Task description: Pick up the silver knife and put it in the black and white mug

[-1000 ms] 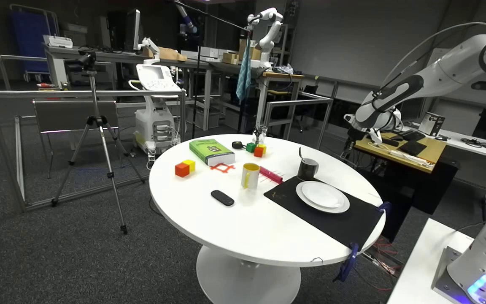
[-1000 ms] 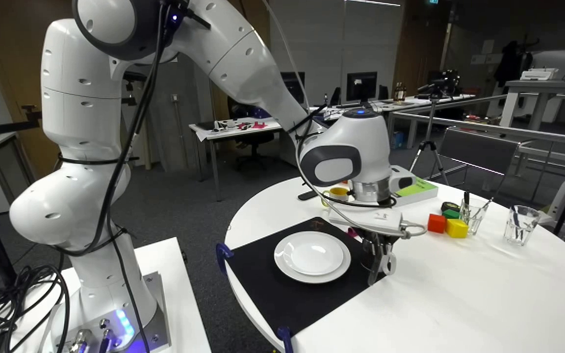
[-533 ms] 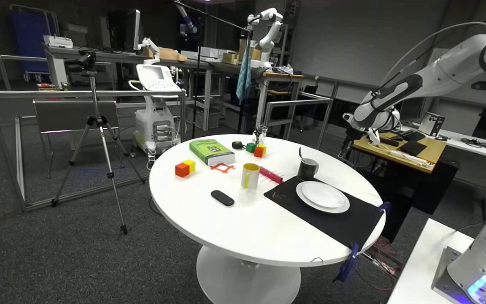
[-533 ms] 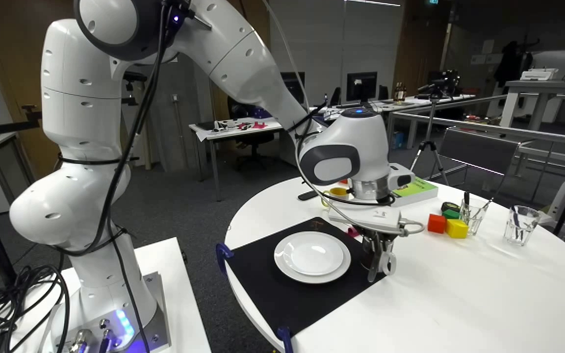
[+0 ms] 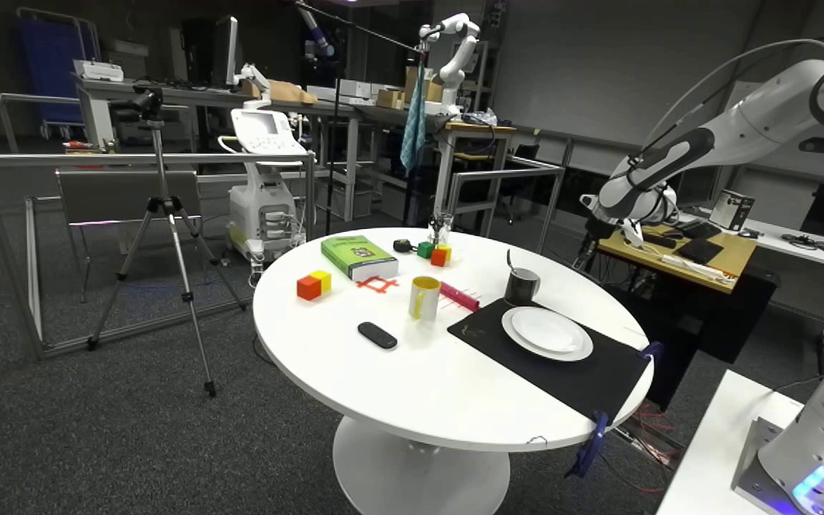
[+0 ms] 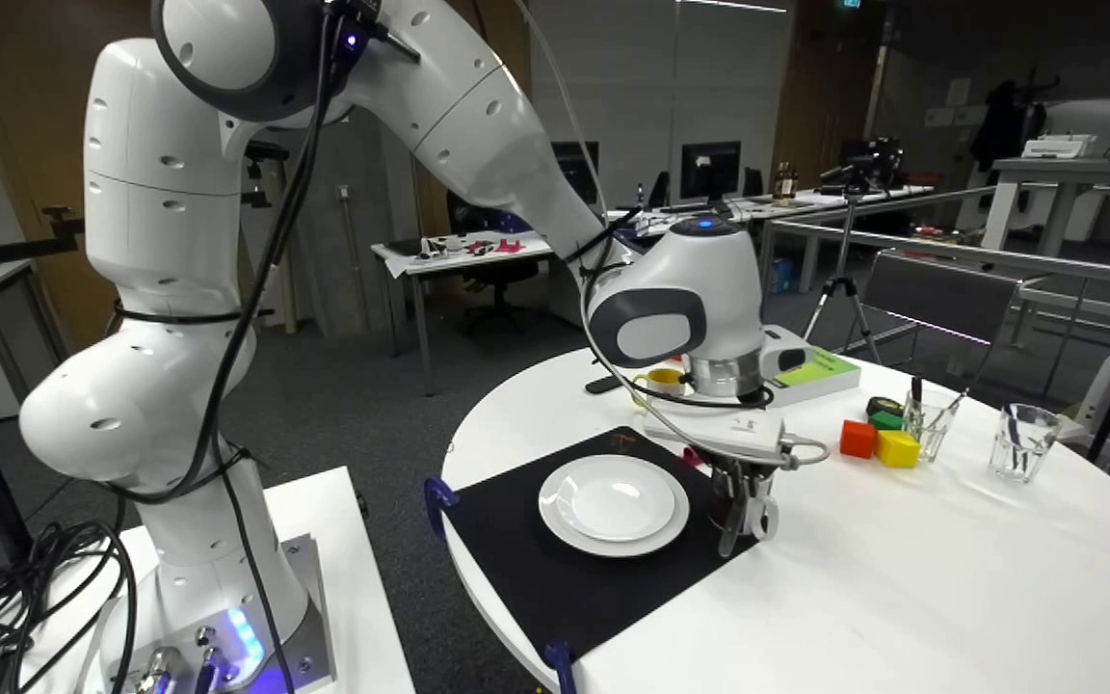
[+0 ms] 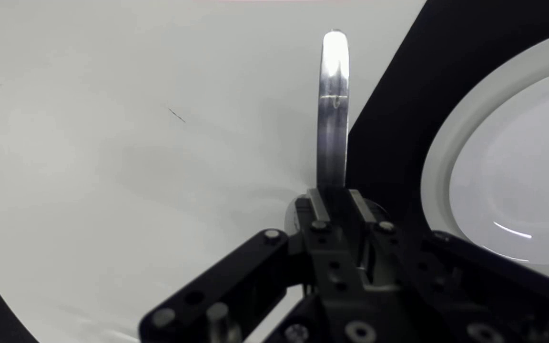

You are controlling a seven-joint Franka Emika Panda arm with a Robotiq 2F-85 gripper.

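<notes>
My gripper [image 7: 335, 193] is shut on the silver knife [image 7: 332, 138]; the knife's free end sticks out past the fingertips. In an exterior view, the gripper [image 6: 744, 482] is low over the far corner of the black mat, and the knife [image 6: 732, 538] slants down from it. The gripper [image 5: 587, 252] also shows in an exterior view. The black and white mug [image 5: 521, 287] stands upright at the mat's edge with a dark utensil in it. In an exterior view, the gripper hides most of the mug; its pale handle [image 6: 772, 519] shows.
Two stacked white plates [image 6: 565, 530] lie on the black mat [image 6: 526, 578], close beside the gripper. Blue clamps [image 6: 560, 660] hold the mat. A yellow-handled mug [image 5: 424, 297], a pink piece [image 5: 459, 296], a green book [image 5: 360, 256], coloured cubes [image 6: 858, 439] and glasses [image 6: 1022, 441] stand on the white table.
The gripper has shifted slightly to the left in both exterior views, carrying the knife with it. The mug and plates have not moved.
</notes>
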